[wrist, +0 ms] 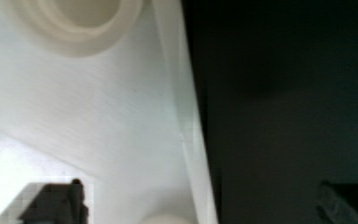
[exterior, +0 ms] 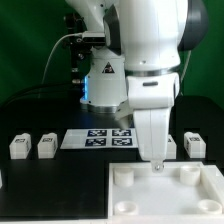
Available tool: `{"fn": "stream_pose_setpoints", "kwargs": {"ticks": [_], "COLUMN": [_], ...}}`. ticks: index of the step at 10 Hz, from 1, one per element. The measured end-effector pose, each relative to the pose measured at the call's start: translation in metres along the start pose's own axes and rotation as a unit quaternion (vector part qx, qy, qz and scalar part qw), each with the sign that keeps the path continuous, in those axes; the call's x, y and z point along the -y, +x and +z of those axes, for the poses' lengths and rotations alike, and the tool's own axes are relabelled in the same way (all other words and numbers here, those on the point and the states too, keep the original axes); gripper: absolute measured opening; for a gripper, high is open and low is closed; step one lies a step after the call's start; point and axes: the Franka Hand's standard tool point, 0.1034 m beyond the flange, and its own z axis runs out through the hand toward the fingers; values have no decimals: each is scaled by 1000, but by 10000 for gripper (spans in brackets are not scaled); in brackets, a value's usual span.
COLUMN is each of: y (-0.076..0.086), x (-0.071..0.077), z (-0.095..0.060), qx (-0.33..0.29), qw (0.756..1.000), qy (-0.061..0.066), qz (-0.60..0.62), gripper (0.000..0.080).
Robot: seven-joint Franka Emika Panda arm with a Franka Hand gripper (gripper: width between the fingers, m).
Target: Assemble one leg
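Right, nearest me is the white square plate [exterior: 150, 200] w/ round corner sockets, flat on the black table [exterior: 60, 190]. I'll place everything else from that plate.

At the plate's far edge, roughly mid-way along it, the gripper [exterior: 158, 163] hangs pointing straight down. The wrist view shows the gripper [wrist: 197, 205] spread wide w/ nothing in it. One dark finger [wrist: 51, 205] is over the plate's white surface [wrist: 87, 120], the other finger [wrist: 350, 200] over bare black table [wrist: 282, 100], so the plate's edge runs between them. Can't tell if the tips touch anything. One round socket [wrist: 78, 20] shows ahead of the fingers in that view. A small pale blob sits at the frame's edge between the fingers, too blurred to name.

Just beyond the plate's far edge, toward the exterior view's right, a leg [exterior: 195, 145] stands on the table, a small white block w/ a black tag. Off past the plate's other side, toward the exterior view's left, a second leg [exterior: 47, 146] and a third leg [exterior: 18, 147] stand close together, well apart from the gripper.

Behind the plate, btwn those two legs and the gripper, lies the marker board [exterior: 97, 137], flat. Further back rises the white arm [exterior: 150, 50], w/ a green backdrop behind it.
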Motion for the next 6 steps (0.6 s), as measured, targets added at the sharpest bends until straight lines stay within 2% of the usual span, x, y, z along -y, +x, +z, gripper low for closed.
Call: {"fn": "stream_pose_setpoints", "kwargs": {"ticks": [1,2,4,5,6], "y": [11,25,57,66,66], "x": [6,12,21,24,24], "z": [-5,-7,-13,-15,-14], "qx": [0,-3,-5,-7,-10], "qw": [999,991,959,948,926], "qy": [2,7,2,1,6], "qz": [34,135,285,318,377], "gripper": [649,649,649,649,649]}}
